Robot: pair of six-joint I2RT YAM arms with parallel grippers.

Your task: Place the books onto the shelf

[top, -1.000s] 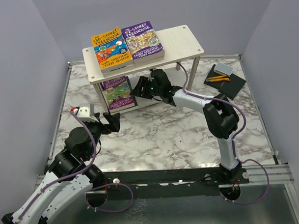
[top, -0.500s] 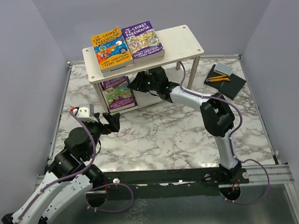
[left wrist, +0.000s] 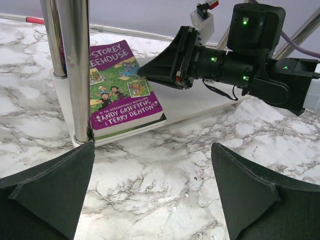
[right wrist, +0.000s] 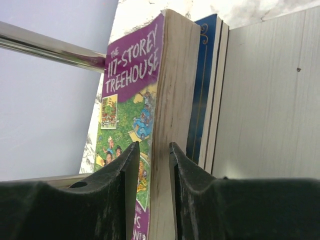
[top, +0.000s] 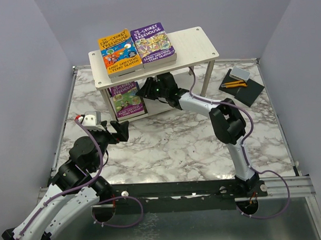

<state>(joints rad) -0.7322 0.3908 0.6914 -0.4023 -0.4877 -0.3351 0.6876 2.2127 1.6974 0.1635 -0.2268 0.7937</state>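
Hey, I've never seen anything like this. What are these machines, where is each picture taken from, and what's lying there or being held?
These are two robot arms bolted to a marble table. One picture looks down from above; the other two come from cameras on the wrists, each showing its own gripper. A shelf holds an orange book and an upper purple book on top, more below. A black pad with pencils lies at the right. The left gripper is wide open and empty. The right gripper, nearly closed, sits at the edge of the lower purple book; whether it grips it is unclear.
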